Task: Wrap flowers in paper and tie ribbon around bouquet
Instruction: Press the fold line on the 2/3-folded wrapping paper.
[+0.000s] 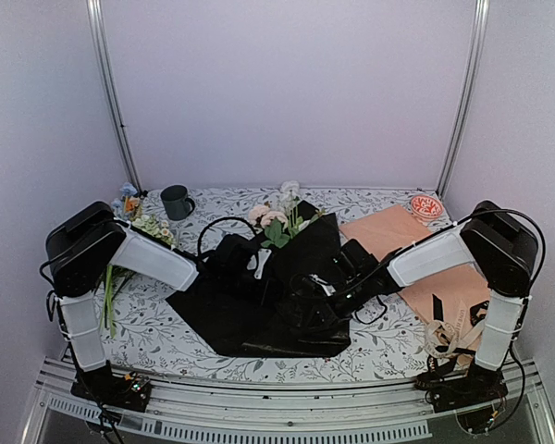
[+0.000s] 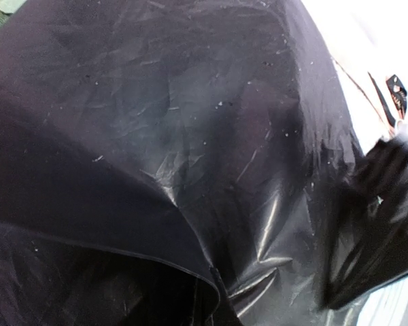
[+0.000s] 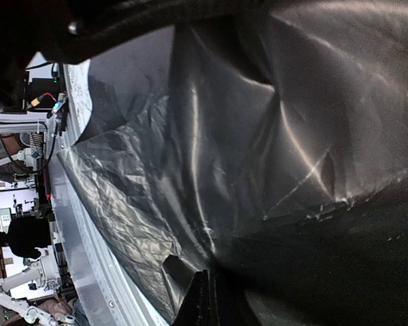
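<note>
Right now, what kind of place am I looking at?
Probably a robotics lab cell staged as a florist's bench: aluminium frame posts, a floral tablecloth, black wrapping paper, another robot arm beyond.

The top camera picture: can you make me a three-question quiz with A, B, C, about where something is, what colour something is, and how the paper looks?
1. Where is the small dark green mug?
A. At the far left of the leaf-patterned table
B. On the peach sheet
C. Inside the black paper

2. What colour is the large flat sheet on the table's right side?
A. Blue
B. Peach-tan
C. Green

3. How does the thin glossy black paper sheet look?
A. Flat and smooth
B. Rolled up in the mug
C. Folded and crinkled, with the pink and white flowers poking out of its far edge

Answers:
1 A, the mug stands alone near the back wall on the left.
2 B, that sheet is pale peach-tan.
3 C, both wrist views show creases and a folded edge, and the blooms show past the paper from above.
</note>
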You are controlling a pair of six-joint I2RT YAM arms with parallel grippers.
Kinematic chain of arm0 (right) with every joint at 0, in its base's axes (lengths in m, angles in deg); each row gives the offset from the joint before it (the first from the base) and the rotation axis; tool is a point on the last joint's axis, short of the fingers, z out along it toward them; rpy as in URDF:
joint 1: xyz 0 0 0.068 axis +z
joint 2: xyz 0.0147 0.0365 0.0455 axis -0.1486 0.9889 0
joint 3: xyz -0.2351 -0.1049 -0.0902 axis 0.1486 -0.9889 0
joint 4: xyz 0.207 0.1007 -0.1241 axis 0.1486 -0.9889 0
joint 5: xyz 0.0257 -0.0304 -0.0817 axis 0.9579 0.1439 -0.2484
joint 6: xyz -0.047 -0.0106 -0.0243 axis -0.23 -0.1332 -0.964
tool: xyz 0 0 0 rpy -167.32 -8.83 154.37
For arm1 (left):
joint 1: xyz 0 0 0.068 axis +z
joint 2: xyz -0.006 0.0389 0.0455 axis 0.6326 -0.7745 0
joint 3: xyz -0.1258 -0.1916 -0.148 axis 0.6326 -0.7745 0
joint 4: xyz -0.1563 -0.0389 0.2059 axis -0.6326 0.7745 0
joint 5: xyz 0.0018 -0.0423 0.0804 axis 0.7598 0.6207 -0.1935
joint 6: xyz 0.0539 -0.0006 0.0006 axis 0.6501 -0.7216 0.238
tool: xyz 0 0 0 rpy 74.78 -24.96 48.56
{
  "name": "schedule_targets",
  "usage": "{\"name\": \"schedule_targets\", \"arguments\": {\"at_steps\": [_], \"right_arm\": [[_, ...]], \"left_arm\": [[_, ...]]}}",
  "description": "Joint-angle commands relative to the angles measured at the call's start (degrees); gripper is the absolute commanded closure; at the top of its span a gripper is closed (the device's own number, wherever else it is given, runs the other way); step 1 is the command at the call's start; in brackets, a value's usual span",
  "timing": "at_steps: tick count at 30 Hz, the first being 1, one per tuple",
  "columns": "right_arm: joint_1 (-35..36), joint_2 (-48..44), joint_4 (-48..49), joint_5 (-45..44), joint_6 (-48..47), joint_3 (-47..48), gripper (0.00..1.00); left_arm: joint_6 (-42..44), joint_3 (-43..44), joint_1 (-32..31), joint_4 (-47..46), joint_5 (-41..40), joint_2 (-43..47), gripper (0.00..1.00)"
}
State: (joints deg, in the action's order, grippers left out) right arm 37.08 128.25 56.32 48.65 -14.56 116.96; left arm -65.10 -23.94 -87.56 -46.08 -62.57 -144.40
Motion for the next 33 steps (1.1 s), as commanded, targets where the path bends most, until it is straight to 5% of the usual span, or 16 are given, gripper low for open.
{"name": "schedule_targets", "arguments": {"at_steps": [1, 5, 8, 15, 20, 33], "right_arm": [[0.35, 2.42, -0.57, -4.28, -0.09, -2.13, 1.0], [0.38, 3.3, -0.44, -5.41, 1.03, -4.83, 1.0], [0.39, 3.06, -0.43, -5.32, 1.49, -5.35, 1.0], [0.41, 1.83, -1.5, -5.96, 0.58, -4.69, 1.0], [0.39, 2.01, -2.36, -5.84, -0.55, -4.32, 1.0], [0.43, 1.45, -2.81, -5.48, -2.09, -4.06, 1.0]], "left_arm": [[0.22, 1.32, -0.89, 1.61, 0.15, 0.08, 0.9], [-0.54, 1.1, -0.7, 5.4, -1.51, 6.75, 0.44], [-2.02, -0.9, 0.57, 10.91, -5.18, 14.25, 0.28], [-11.72, -12.32, 12.22, 31.54, -16.57, 28.61, 0.22], [-15.71, -19.06, 16.51, 33.79, -20.76, 32.07, 0.02], [-15.17, -20.84, 21.22, 33.84, -25.17, 30.5, 0.01]]}}
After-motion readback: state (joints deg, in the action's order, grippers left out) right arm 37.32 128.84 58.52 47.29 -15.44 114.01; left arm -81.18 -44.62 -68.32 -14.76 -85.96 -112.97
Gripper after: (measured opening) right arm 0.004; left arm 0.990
